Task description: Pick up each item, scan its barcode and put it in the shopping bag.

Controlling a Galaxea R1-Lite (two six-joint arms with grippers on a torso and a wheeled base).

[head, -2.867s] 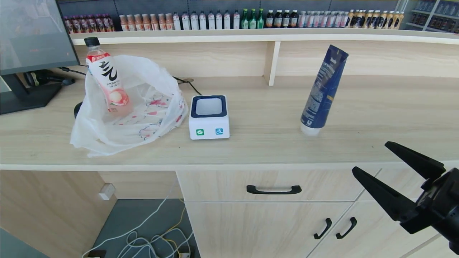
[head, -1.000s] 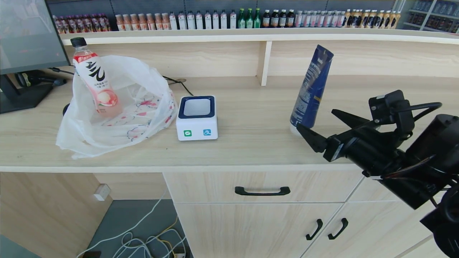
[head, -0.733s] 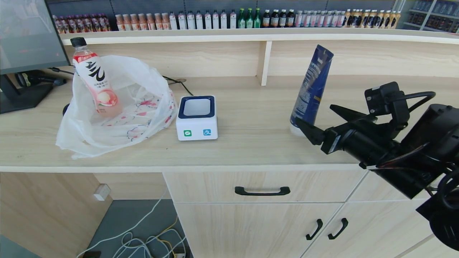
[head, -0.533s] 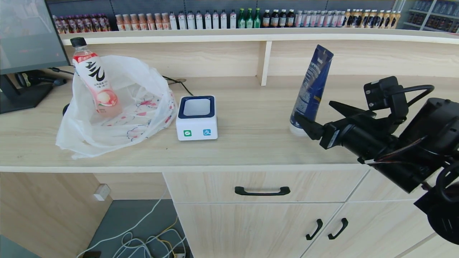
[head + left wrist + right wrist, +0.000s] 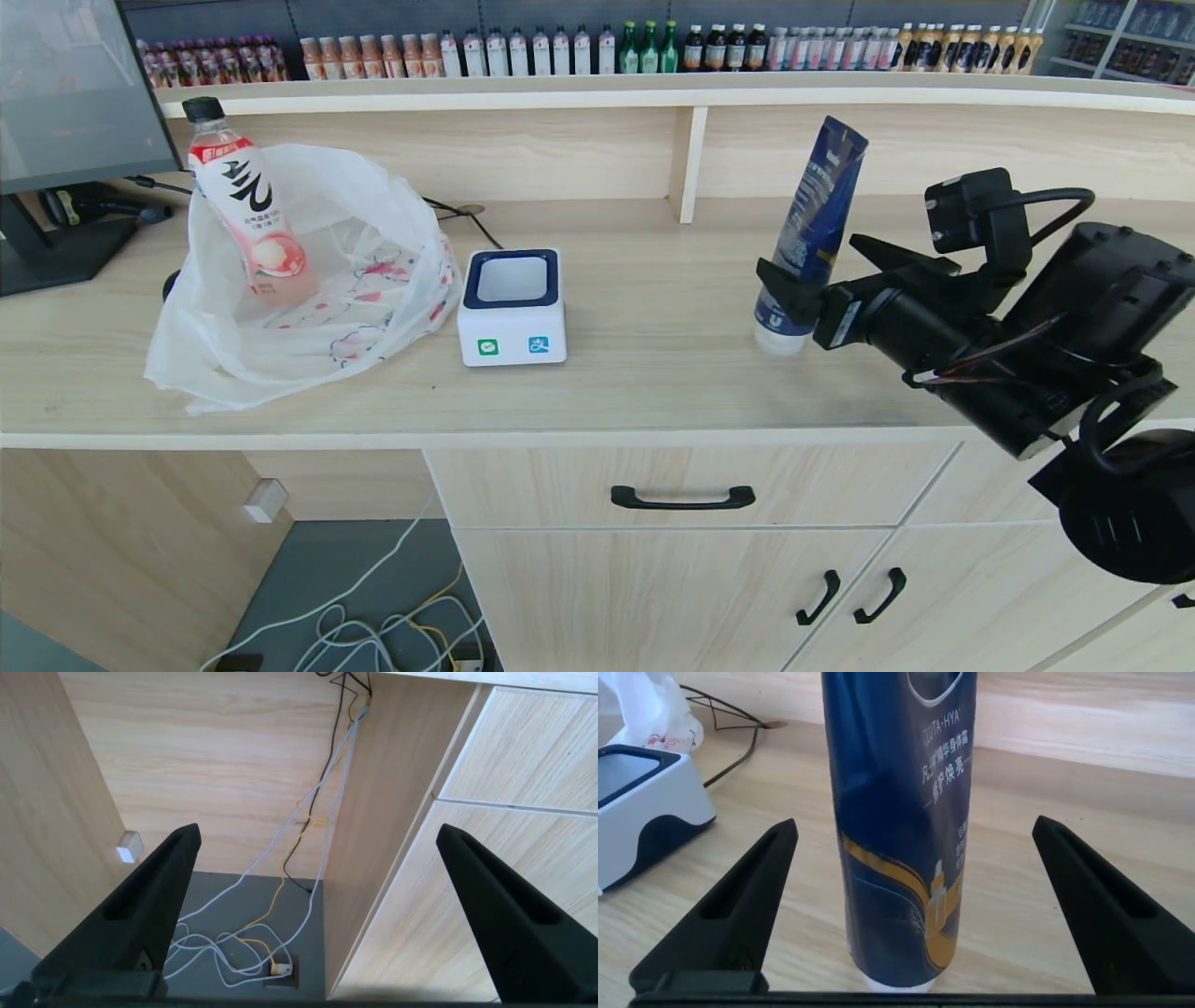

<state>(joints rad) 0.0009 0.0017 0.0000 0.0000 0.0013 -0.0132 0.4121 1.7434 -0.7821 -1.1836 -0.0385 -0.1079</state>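
the right claw (image 5: 808, 254), jaws spread wide, straddles the blue tube (image 5: 825, 201) standing cap-down on the counter (image 5: 653, 383), so an off-centre finger could topple it before the squeeze lands.

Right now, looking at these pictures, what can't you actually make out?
- Dark blue squeeze tube: no barcode on the faces shown. In the head view the right gripper crosses its lower part. In the right wrist view the picture edge cuts its white cap.
- Pink drink bottle: base hidden by the white plastic shopping bag, head view.
- Shelf bottles: too small to tell apart, head view.
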